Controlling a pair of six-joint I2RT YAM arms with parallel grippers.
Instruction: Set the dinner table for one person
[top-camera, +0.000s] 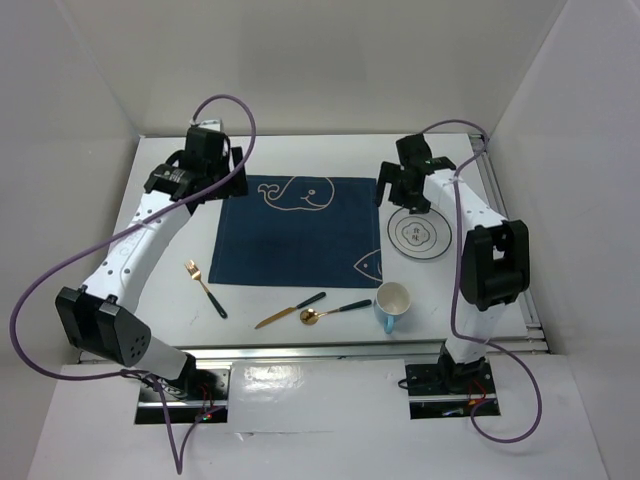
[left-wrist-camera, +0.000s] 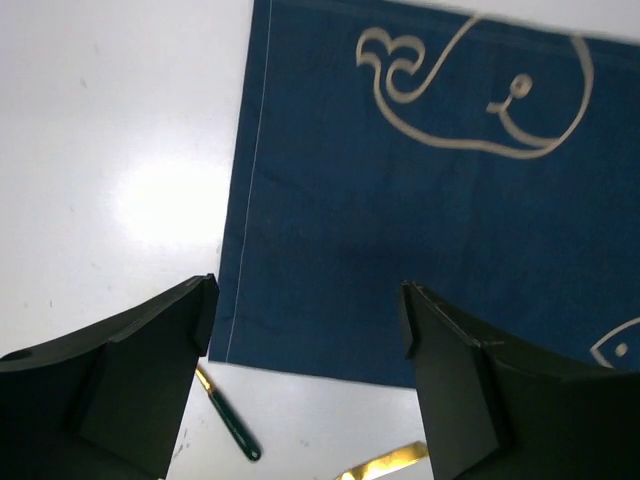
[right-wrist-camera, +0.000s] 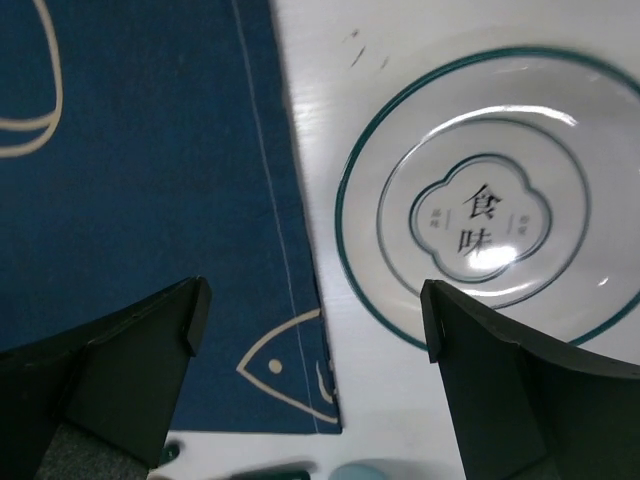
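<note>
Left fingers (left-wrist-camera: 120, 380) and right fingers (right-wrist-camera: 110, 370) hang spread, empty; placemat (top-camera: 300, 230) lies flat, yet plate (top-camera: 418, 237), mug (top-camera: 393, 303), cutlery (top-camera: 290, 313) sit off it.

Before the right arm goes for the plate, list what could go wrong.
The plate lies flat on the dinner table, so the open right tool may push it instead of gripping its rim. It sits beside the edge of the placemat; a descent there could snag and bunch the cloth.
</note>
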